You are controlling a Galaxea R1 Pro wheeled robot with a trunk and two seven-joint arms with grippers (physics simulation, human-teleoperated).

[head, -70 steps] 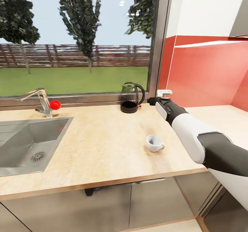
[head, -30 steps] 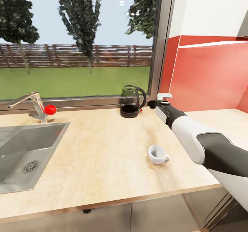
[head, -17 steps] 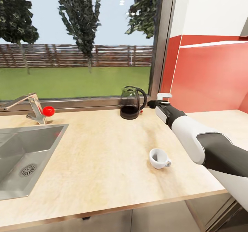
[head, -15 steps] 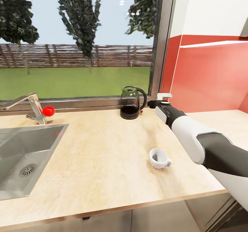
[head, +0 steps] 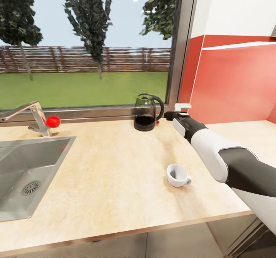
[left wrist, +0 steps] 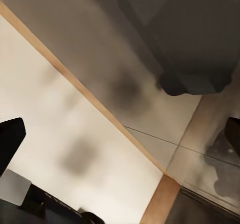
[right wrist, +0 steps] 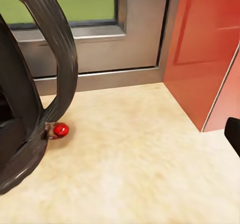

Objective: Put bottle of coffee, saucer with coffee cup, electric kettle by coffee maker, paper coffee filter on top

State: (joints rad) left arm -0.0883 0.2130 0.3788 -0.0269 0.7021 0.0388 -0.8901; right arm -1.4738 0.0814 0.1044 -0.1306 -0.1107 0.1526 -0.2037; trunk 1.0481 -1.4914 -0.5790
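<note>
While the right gripper (head: 168,114) hovered beside the electric kettle (head: 147,112), jaws apparently parted and empty, grasping its handle (right wrist: 52,54) seemed next.

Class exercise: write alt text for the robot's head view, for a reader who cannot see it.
The robot's right arm reaches across a light wood countertop toward a glass electric kettle by the window. A white coffee cup sits near the front edge; a steel sink with faucet lies left.

Big window (head: 88,43); red wall (head: 234,85); sink (head: 23,170)
</note>
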